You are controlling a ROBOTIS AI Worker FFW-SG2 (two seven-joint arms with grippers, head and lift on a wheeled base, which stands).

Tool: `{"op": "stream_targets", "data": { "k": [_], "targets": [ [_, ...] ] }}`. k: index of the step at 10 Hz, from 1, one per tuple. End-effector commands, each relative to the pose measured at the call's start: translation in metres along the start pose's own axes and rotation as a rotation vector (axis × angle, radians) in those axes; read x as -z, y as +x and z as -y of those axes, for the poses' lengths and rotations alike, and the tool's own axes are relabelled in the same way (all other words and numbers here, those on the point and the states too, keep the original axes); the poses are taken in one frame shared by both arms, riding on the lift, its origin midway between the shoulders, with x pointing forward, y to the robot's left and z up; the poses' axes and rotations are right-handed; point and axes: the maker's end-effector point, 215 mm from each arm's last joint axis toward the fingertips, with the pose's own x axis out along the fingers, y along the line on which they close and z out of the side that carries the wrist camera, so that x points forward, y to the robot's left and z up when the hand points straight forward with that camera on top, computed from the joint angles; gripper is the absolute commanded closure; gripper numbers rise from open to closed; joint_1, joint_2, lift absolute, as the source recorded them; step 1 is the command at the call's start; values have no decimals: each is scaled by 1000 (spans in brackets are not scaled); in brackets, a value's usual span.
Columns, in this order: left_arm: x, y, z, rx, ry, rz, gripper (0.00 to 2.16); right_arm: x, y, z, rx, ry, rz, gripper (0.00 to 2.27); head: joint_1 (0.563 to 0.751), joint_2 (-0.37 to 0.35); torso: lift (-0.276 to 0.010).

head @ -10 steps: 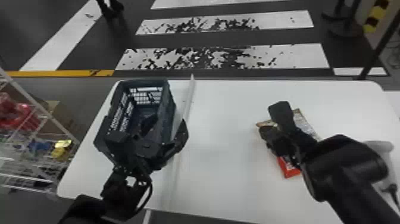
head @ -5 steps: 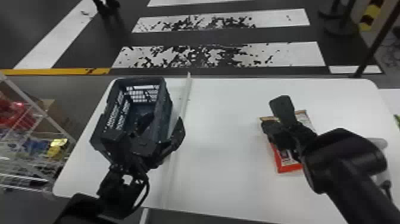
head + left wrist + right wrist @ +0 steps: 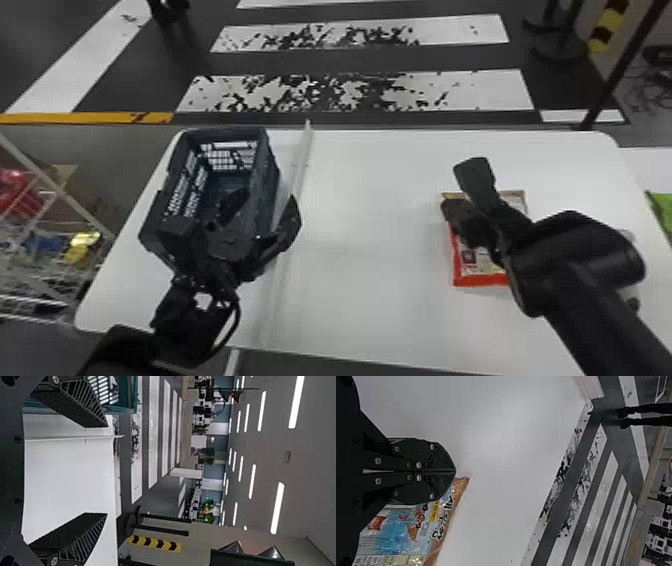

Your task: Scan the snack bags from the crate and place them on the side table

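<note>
White table (image 3: 370,300), striped floor (image 3: 480,92) beyond. Wire rack (image 3: 85,220) left. Crate (image 3: 267,170) on left part, pale strip (image 3: 302,160) along its right side. Left tool (image 3: 250,212) at crate, fingers spread. Right tool (image 3: 472,182) clenched over snack bag (image 3: 480,277), near right edge. Open surface between.

Left gripper (image 3: 238,220) spread — right gripper (image 3: 474,175) closed

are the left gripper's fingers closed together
No, the left gripper has its two fingers wide apart, with the white table showing between them.
</note>
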Motion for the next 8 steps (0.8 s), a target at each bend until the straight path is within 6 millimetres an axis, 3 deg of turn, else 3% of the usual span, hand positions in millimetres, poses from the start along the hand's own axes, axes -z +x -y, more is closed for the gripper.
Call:
{"op": "stream_targets", "data": {
  "k": [1,3,4,5,6,7,8],
  "targets": [
    [0,0,0,0,-1,1,76,2,-1,9,13,3,-5,2253,695,118,-50],
    [0,0,0,0,0,1,76,-2,-4,5,7,7,9,2253,695,109,-50],
    [-1,0,0,-1,1,3,76,-15,-16,-3,-3,20,50,2142,695,109,-50],
    [-1,0,0,-1,1,3,76,-25,-31,-5,-4,32,64,1760,695,116,-50],
    [0,0,-1,-3,0,0,76,-29,-48,-6,-4,42,61,998,695,124,-50],
    [0,0,-1,-1,0,0,76,-29,-64,0,8,52,45,421,695,127,-50],
    [0,0,0,-2,-3,0,76,-22,-84,14,34,80,13,110,695,126,-50]
  ]
}}
